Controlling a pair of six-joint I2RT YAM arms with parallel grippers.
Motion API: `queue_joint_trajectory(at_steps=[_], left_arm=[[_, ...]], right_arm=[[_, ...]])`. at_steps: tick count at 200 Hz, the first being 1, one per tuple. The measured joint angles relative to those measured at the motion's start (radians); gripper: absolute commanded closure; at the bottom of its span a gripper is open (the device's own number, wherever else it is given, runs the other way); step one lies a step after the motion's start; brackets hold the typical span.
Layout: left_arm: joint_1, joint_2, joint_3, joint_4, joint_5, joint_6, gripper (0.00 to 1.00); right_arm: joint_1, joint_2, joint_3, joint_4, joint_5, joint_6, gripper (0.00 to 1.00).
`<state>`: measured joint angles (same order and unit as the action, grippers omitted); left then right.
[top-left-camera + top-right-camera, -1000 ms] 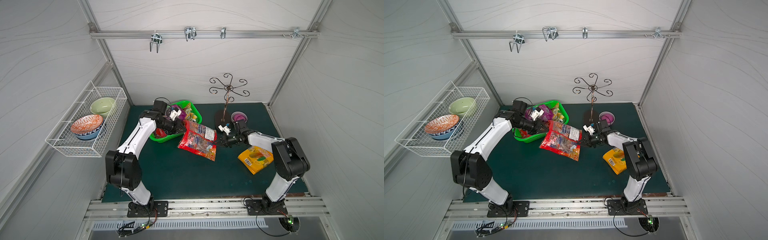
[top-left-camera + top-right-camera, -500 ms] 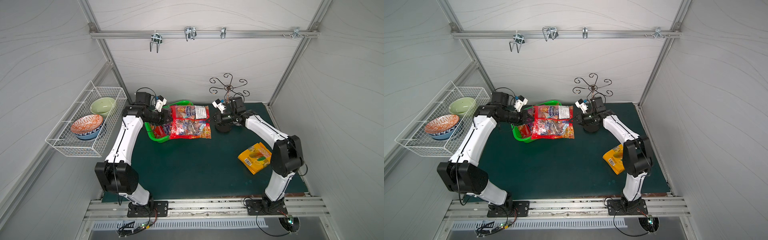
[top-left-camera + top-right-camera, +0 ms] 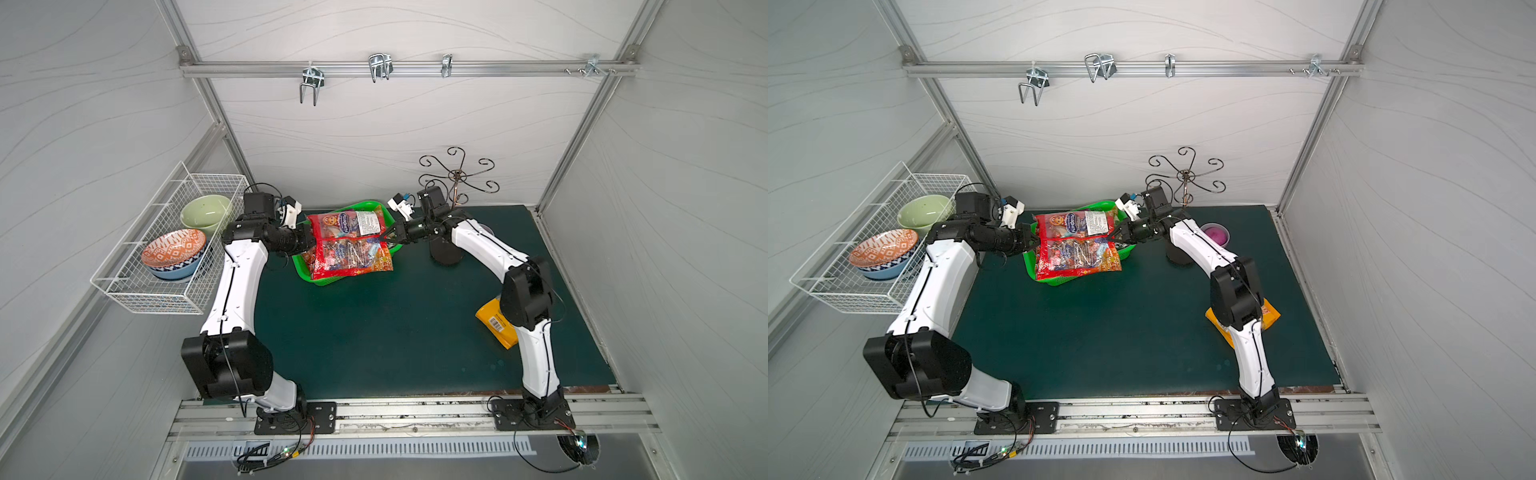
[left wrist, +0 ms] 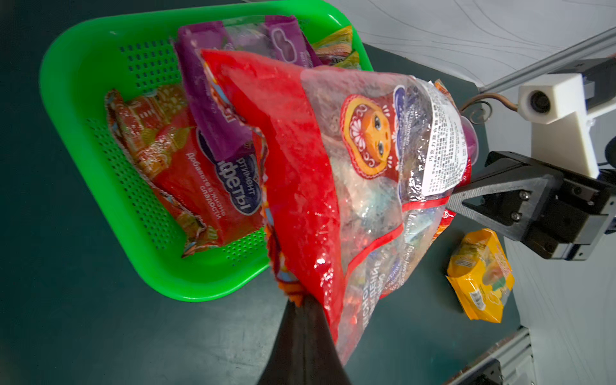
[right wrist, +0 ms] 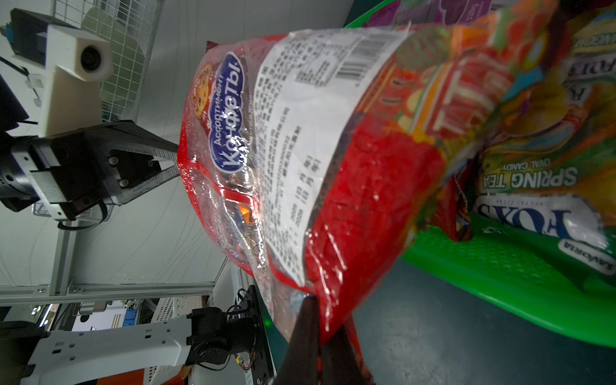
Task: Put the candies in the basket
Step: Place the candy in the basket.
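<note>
A large red candy bag (image 3: 351, 245) (image 3: 1077, 247) hangs stretched between my two grippers, above the green basket (image 3: 322, 280) (image 3: 1054, 280). My left gripper (image 3: 311, 243) (image 4: 301, 300) is shut on one side edge of the bag. My right gripper (image 3: 386, 239) (image 5: 320, 306) is shut on the opposite edge. Inside the basket (image 4: 100, 43) lie a second red bag (image 4: 200, 180), a purple bag (image 4: 213, 110) and a green FOX'S bag (image 5: 533, 173). A yellow-orange bag (image 3: 494, 322) (image 4: 480, 276) lies on the mat at the right, partly hidden by the right arm.
A white wire basket (image 3: 166, 249) with bowls hangs on the left wall. A black metal stand with curled arms (image 3: 455, 183) rises behind the right gripper, and a pink bowl (image 3: 1214, 235) sits beside it. The mat's front edge runs along the rail.
Both grippers have lifted the red bag higher and carried it back and left. It now hangs over the basket instead of beside it.
</note>
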<state>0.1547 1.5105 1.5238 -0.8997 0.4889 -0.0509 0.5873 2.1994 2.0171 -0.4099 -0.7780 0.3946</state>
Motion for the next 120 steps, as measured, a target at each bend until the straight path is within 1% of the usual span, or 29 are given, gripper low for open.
queue_joint_trajectory(at_steps=[35, 68, 89, 120], left_arm=[[0.005, 0.000, -0.034, 0.058, -0.057, 0.006, 1.00], [0.005, 0.003, -0.064, 0.116, -0.119, 0.029, 1.00], [0.006, 0.013, -0.079, 0.153, -0.138, 0.033, 1.00], [0.007, 0.049, -0.079, 0.195, -0.146, 0.033, 1.00]], right_arm=[[0.012, 0.163, 0.211, -0.027, 0.022, -0.003, 1.00], [0.014, 0.283, 0.356, -0.037, 0.037, -0.003, 1.00], [0.014, 0.318, 0.396, -0.033, 0.039, -0.001, 1.00], [0.015, 0.328, 0.416, 0.001, 0.056, 0.019, 1.00]])
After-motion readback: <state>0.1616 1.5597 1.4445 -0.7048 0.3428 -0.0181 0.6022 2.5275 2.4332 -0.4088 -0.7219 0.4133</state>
